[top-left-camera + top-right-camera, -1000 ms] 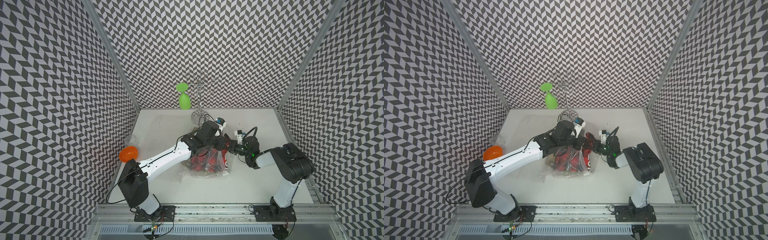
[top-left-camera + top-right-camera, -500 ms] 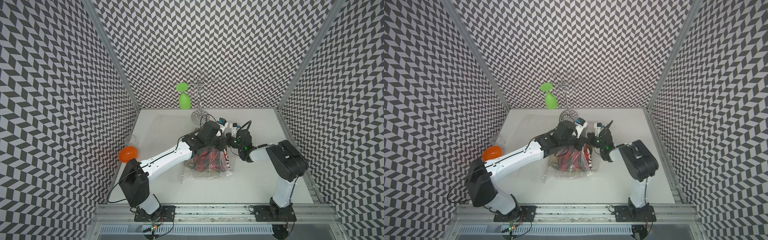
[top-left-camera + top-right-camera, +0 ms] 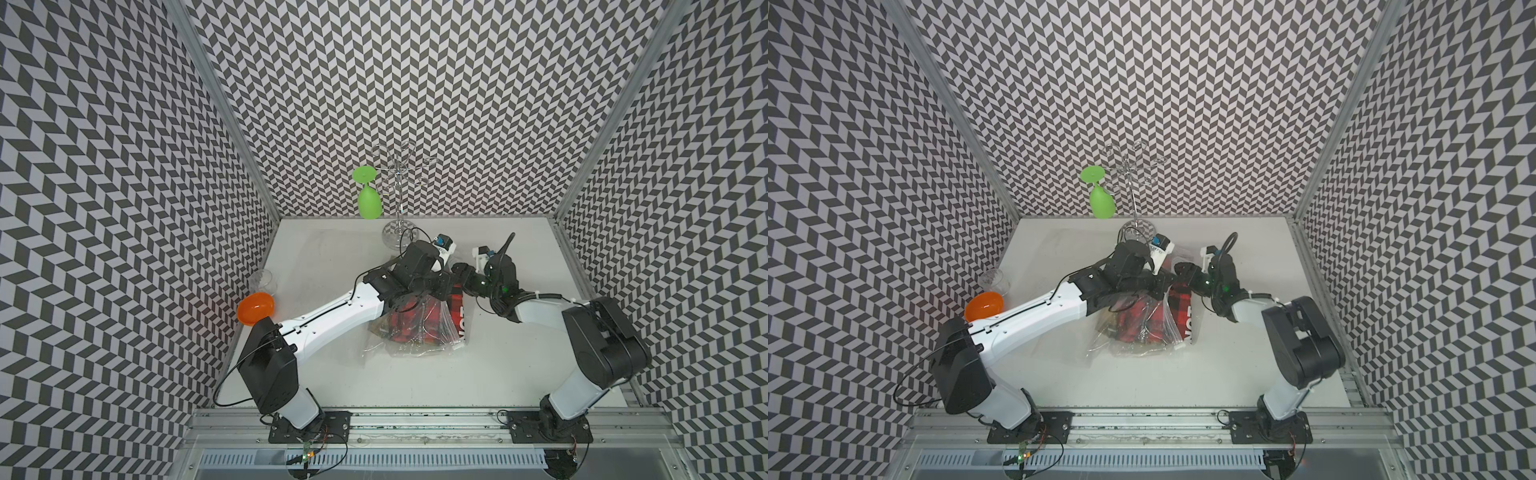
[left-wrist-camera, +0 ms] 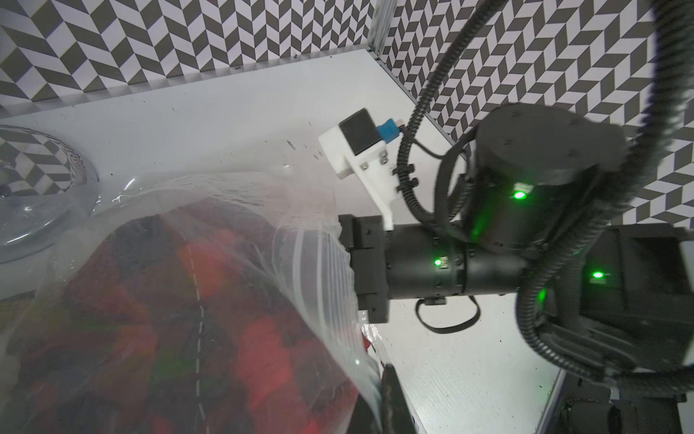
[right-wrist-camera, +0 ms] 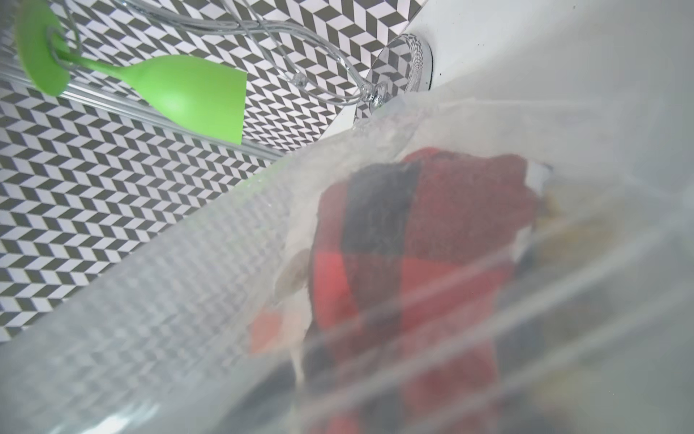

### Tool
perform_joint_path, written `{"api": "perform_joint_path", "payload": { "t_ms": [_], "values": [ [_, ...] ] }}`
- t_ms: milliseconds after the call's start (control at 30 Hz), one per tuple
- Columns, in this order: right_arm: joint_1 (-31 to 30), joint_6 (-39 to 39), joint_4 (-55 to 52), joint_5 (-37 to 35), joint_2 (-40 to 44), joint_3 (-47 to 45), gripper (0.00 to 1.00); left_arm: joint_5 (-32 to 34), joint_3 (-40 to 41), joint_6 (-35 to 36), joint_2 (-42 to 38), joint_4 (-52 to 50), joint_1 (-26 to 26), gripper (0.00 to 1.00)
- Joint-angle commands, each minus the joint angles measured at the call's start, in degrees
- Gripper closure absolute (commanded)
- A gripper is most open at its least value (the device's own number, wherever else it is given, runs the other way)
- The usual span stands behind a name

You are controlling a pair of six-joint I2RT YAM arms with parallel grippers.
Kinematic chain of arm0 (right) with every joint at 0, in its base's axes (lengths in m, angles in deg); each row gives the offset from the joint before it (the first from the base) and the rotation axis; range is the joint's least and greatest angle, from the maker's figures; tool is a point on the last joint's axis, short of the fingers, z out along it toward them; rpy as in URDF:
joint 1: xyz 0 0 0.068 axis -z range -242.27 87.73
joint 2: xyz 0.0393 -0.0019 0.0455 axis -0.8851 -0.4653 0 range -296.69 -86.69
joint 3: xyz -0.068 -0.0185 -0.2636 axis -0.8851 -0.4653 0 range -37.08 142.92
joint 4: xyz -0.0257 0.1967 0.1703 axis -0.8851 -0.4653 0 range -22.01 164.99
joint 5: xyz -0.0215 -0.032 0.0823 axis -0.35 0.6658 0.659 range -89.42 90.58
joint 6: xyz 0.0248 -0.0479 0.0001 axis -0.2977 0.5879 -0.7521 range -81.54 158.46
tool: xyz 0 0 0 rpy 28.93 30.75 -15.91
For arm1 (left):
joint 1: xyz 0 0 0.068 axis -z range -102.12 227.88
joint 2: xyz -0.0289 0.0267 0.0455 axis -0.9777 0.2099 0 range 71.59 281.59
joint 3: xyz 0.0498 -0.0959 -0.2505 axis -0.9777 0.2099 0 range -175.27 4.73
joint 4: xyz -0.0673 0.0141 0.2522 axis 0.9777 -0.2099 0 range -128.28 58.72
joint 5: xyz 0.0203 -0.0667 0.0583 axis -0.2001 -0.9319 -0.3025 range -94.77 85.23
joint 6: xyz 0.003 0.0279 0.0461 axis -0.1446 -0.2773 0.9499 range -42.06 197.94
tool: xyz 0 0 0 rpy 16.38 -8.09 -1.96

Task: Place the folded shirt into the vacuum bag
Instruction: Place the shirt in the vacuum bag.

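Swinging rearward, right fingers point(image 3: 460, 269) unreadable; left fingers point(image 4: 392, 394) stay clenched on the vacuum bag point(image 3: 415, 332).

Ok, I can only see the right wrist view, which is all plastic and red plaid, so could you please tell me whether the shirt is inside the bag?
Observer: In both top views the red plaid shirt lies within the outline of the vacuum bag on the table. The end under the arms is hidden.
Operator: Thank you. Where is the left hand?
Observer: The left hand is shut at the bag's far edge, apparently pinching the plastic. It is close beside the right hand.
Operator: Is anything else nearby?
Observer: An orange cup and a clear cup sit well apart from the bag, off to the robot's left.
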Motion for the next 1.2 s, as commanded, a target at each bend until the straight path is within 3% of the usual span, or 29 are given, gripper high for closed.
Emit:
{"api": "perform_joint_path", "payload": {
  "t_ms": [0,300,400,600,667,767,867,1000,1167],
  "values": [
    [1.7,6.8,-8.6,5.1,5.7,-4.8,0.27,-1.4,0.8,0.4,-2.8,3.0,-0.2,0.95],
    [-1.3,10.1,-14.7,10.9,16.9,-13.5,0.32,-2.3,0.3,-0.3,-1.7,3.8,-0.2,0.95],
    [-2.9,8.9,-12.1,11.0,15.4,-14.1,0.35,-2.7,0.0,-0.8,-1.2,4.0,-0.1,0.95],
    [-5.4,4.5,-3.0,14.4,7.2,-12.1,0.56,-2.2,-0.3,-0.9,-1.5,3.3,0.5,0.95],
    [-6.8,1.7,-0.1,15.4,5.3,-9.2,0.68,-2.4,0.3,-1.2,-1.6,3.5,0.7,0.95],
    [-8.0,-7.4,11.2,17.0,6.0,-7.1,0.79,-2.6,0.3,-1.6,-1.1,3.7,1.3,0.95],
    [-8.1,-17.1,22.3,16.7,7.9,-7.5,0.82,-2.4,-0.1,-1.5,-1.1,3.7,1.9,0.95],
    [-8.5,-18.7,19.9,12.4,8.5,-10.1,0.85,-1.6,-0.1,-1.0,-1.5,3.6,2.0,0.95],
    [-9.7,-20.7,21.9,8.7,0.7,-17.3,0.86,-1.4,0.2,-0.9,-1.4,4.0,2.0,0.95]
  ]
}}
